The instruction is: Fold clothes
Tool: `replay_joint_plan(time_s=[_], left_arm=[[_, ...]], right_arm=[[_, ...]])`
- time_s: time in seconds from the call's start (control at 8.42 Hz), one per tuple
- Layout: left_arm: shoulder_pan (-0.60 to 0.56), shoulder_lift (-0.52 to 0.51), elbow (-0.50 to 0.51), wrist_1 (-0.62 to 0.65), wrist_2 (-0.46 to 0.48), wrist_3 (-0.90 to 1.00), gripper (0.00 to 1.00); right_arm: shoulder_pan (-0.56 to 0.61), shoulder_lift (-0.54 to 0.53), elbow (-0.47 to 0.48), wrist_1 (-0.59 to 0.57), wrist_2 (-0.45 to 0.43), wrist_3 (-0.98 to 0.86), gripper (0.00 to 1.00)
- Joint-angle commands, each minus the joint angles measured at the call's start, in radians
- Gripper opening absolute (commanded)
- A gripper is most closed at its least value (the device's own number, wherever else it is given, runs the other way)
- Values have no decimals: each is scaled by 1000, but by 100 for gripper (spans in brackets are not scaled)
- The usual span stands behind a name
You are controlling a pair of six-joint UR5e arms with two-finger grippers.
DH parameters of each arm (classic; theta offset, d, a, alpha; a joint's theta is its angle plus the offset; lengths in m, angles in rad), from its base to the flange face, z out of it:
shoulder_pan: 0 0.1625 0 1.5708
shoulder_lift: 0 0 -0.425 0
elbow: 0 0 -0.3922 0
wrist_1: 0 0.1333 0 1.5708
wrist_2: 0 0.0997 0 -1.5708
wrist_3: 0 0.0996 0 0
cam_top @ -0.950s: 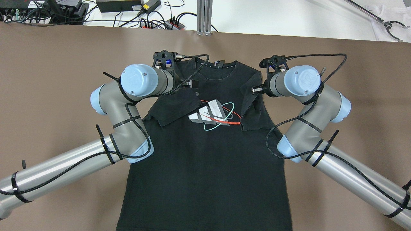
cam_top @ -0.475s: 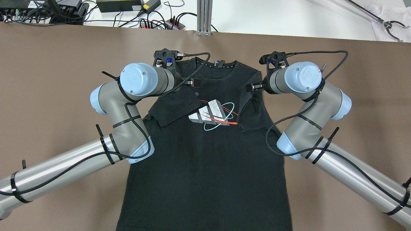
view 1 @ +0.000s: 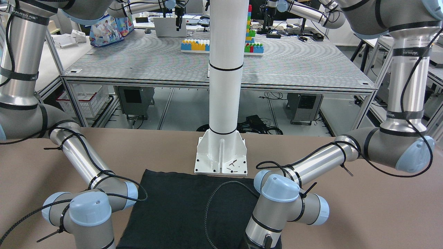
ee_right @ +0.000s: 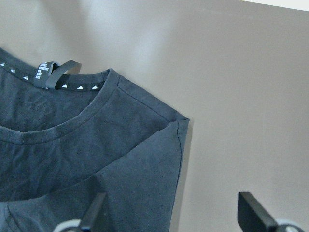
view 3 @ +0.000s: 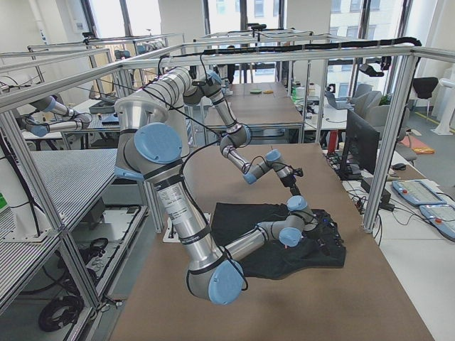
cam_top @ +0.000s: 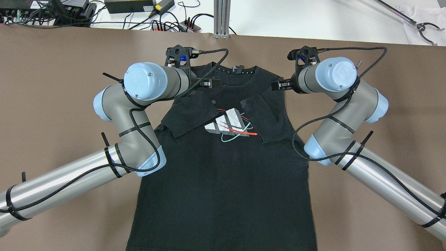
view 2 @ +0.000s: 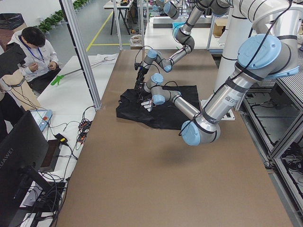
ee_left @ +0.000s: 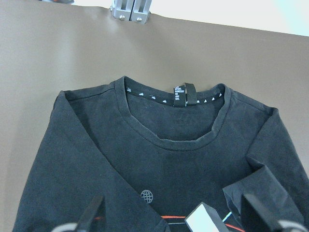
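Note:
The clothes are one black T-shirt (cam_top: 223, 181) lying flat on the brown table, collar at the far side, with a white, teal and red print (cam_top: 231, 125) on the chest. Both sleeves are folded inward: the left sleeve (cam_top: 190, 116) and the right sleeve (cam_top: 264, 116) rest on the chest. My left gripper (cam_top: 209, 83) hovers over the left shoulder, open, its fingers (ee_left: 91, 217) wide apart and empty. My right gripper (cam_top: 278, 84) hovers at the right shoulder (ee_right: 164, 121), open too, with nothing between its fingers (ee_right: 251, 212).
The white pole's base (view 1: 221, 155) stands just beyond the shirt's hem on the robot's side. Cables and power strips (cam_top: 167, 24) lie past the table's far edge beside an aluminium post (cam_top: 221, 17). A person (view 2: 33, 47) sits beyond that edge.
My right gripper has let go of the right sleeve, which now lies flat on the chest, and has drawn back towards the shoulder. The left arm has shifted slightly.

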Motion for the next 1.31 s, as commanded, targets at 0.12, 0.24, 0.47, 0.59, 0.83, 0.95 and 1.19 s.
replay_joint_plan(time_s=[0.12,0.24,0.47,0.59,0.83,0.95,1.19], left_arm=[[-1,-8,-3,-2,0,1,100],[-1,-8,-3,-2,0,3,100],[-1,-5,-1,0,2,3,100],[-3,-5,-1,0,-1,1,100],[-4,-7,-3,0,0,3,100],[-4,-8,-3,0,0,3,100],[-4,-10,-4,-2,-1,1,100]], right_arm=[[12,-2,-2,0,2,-11,94],[15,-2,2,2,12,-11,94],[24,-8,1,0,32,-22,94],[30,-11,-1,-1,35,-54,94],[33,-36,1,2,45,-79,94],[41,-39,1,2,45,-79,94],[88,-71,10,6,90,-80,94]])
